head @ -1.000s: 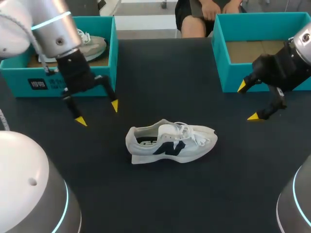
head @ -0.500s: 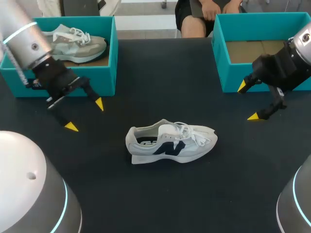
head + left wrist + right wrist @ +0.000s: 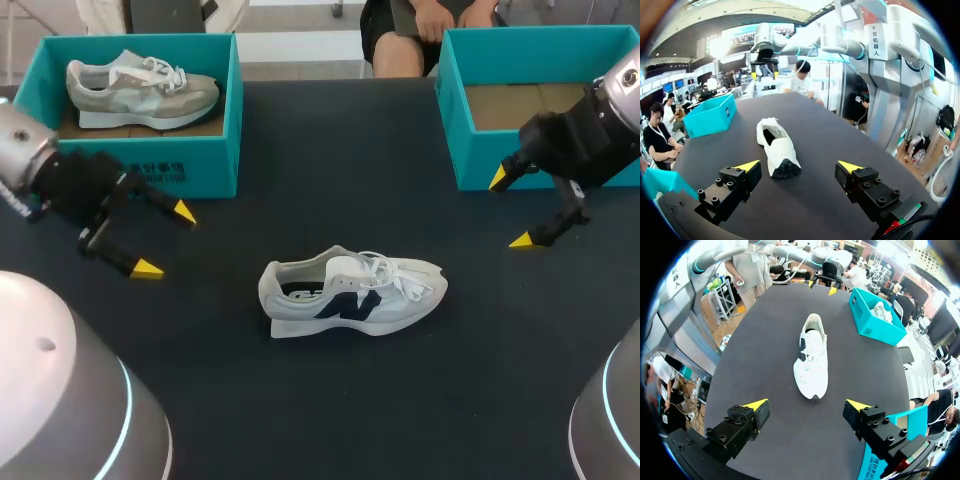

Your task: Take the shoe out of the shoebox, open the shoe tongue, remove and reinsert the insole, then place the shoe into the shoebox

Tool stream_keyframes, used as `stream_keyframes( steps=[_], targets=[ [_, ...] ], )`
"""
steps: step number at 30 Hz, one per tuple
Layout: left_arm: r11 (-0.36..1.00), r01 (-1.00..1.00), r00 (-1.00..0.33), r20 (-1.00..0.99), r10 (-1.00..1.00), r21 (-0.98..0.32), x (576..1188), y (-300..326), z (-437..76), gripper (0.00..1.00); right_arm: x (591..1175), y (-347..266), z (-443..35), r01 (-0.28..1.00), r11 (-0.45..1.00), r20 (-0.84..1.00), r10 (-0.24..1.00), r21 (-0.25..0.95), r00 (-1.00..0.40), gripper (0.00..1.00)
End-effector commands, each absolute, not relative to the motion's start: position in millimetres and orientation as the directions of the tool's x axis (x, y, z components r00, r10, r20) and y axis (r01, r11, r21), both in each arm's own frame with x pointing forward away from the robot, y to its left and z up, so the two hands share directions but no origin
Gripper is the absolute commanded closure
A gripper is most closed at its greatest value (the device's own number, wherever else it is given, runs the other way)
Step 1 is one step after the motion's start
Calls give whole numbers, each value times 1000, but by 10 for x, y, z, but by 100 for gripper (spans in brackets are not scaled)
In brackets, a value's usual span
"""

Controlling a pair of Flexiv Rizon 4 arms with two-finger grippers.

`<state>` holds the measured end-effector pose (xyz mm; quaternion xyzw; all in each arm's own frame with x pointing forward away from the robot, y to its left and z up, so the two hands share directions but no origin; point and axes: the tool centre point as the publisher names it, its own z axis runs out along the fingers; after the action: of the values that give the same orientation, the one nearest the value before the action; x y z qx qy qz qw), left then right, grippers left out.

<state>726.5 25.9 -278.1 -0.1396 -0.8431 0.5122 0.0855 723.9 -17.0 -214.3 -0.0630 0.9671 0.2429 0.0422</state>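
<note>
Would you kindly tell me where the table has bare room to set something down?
Bare: between left shoebox and right shoebox, and nearside of the white shoe. Crowded: by left gripper and right gripper.

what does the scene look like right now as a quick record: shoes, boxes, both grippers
on table: white shoe on the table between the boxes, touched by neither gripper
left box: left shoebox holds a grey shoe
right box: right shoebox, no shoe visible inside
left arm: left gripper open, empty, in front of the left shoebox
right arm: right gripper open, empty, in front of the right shoebox
</note>
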Motion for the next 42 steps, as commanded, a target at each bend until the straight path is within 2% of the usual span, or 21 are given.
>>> stream_keyframes(
  steps=[1,5,8,11,28,42],
  targets=[
    [391,107,-989,-59,133,-914,7214,274,-2841,0,7237,-167,-2150,-142,875,-113,-101,462,-989,0],
    [363,45,-997,-21,72,-931,7250,259,-3012,0,7237,-167,-2150,-142,875,-113,-101,462,-989,0],
    [378,71,-997,-68,20,-923,7299,265,-3155,0,7237,-167,-2150,-142,875,-113,-101,462,-989,0],
    [383,109,-993,-115,7,-917,7332,261,-3293,0,7237,-167,-2150,-142,875,-113,-101,462,-989,0],
    [363,76,-993,-103,-55,-929,7271,72,-3883,0,7237,-167,-2150,-142,875,-113,-101,462,-989,0],
    [364,66,-994,-92,-55,-929,7268,67,-3900,0,7237,-167,-2150,-142,875,-113,-101,462,-989,0]
  ],
)
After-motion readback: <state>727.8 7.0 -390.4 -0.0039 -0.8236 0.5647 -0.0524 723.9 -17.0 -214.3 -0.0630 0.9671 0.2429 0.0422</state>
